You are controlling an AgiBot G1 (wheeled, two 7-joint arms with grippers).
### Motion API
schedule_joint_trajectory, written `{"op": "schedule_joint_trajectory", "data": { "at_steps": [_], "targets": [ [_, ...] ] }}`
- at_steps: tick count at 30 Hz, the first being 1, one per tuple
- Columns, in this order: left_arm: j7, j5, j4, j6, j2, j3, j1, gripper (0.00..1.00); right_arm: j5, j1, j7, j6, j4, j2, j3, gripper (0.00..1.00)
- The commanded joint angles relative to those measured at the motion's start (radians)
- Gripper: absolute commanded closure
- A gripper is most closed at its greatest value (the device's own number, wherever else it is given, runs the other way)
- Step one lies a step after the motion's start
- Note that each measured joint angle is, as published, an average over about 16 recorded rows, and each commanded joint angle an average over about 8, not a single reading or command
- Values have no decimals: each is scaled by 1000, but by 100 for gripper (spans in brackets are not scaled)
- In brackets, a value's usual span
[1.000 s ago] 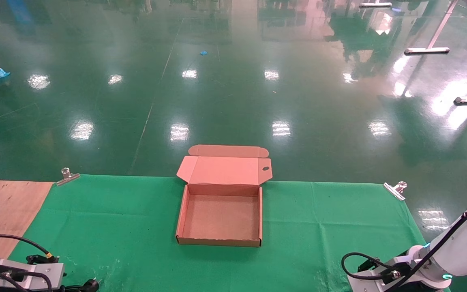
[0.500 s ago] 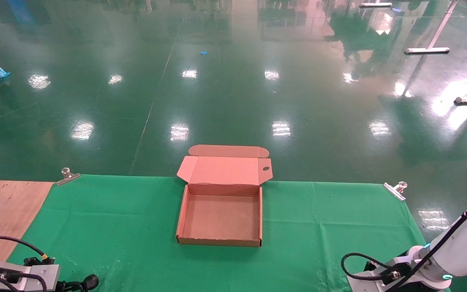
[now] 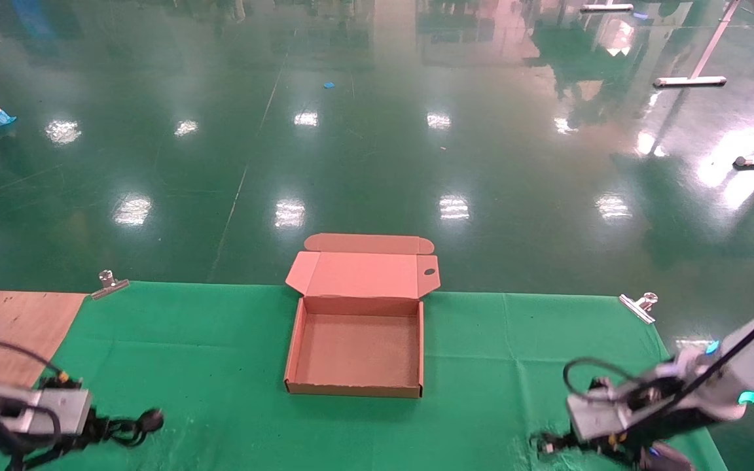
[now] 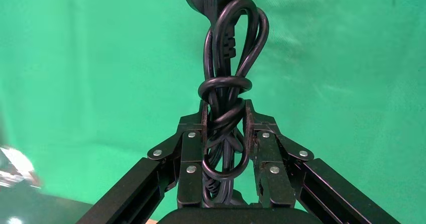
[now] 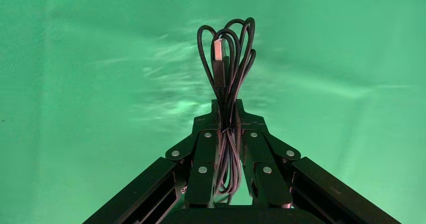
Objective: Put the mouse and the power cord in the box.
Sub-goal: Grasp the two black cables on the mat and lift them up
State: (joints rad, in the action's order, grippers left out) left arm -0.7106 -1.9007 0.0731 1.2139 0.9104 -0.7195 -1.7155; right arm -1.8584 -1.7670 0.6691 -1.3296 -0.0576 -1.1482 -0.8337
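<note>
Head view, left to right: left claw (image 4: pixel 224 133) at the counter's (image 3: pixel 514 366) near-left corner, clamped on the coiled power cord (image 4: pixel 226 83); open cardboard box (image 3: pixel 355 350) at center, lid back; right claw (image 5: pixel 227 126) at near right, clamped on the mouse's bundled cable (image 5: pixel 226 53).

- Power cord (image 4: pixel 224 103): plug cut off at top edge of left wrist view.
- Mouse (image 3: pixel 665 458): blurred, cropped at head view's bottom edge.
</note>
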Motion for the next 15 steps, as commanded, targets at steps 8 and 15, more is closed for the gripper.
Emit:
{"op": "schedule_joint_trajectory", "data": {
  "at_steps": [8, 15],
  "targets": [
    [20, 0, 77, 91, 32, -1, -121, 100, 43, -132, -13, -101, -65, 0, 30, 100],
    [49, 16, 166, 106, 106, 10, -185, 100, 70, -196, -85, -90, -114, -70, 49, 100]
  ]
}}
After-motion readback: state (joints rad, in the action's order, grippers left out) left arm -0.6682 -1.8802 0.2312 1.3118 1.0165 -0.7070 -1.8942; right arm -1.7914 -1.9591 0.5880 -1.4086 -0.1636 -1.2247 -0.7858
